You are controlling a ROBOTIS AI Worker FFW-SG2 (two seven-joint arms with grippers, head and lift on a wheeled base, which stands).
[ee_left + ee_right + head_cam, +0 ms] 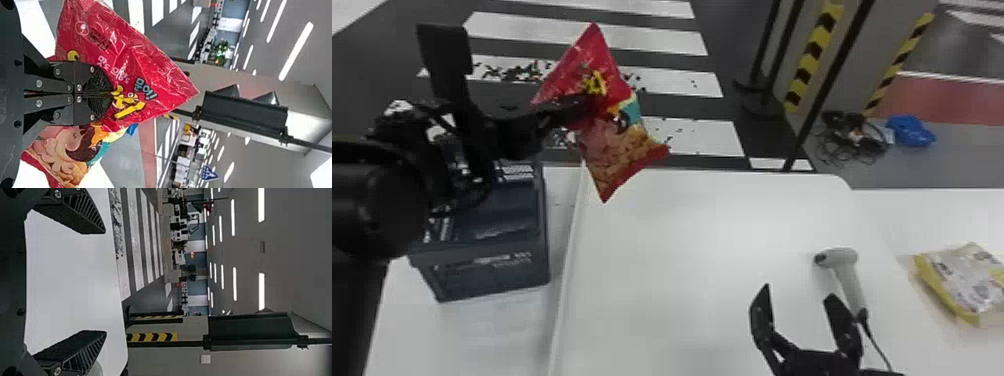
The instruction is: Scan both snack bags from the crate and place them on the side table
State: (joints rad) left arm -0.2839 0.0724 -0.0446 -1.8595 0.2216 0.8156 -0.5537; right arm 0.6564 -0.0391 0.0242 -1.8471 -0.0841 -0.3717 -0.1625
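Observation:
A red snack bag [624, 150] hangs in the air beyond the crate's right side, with my left gripper [587, 107] shut on its middle. In the left wrist view the closed left gripper [111, 94] pinches the same bag [145, 74]. My right gripper [799, 300] stands open above the white table near the front, left of the white scanner [849, 285]; in the right wrist view the right gripper [103, 282] has nothing between its fingers. A yellow-edged snack bag [967, 285] lies on the side table [922, 215] at the far right.
The dark blue crate [487, 270] stands on the left, partly behind my left arm. The white table [682, 280] spans the middle, and a cable trails from the scanner towards the front. A dark post rises behind the table's far edge.

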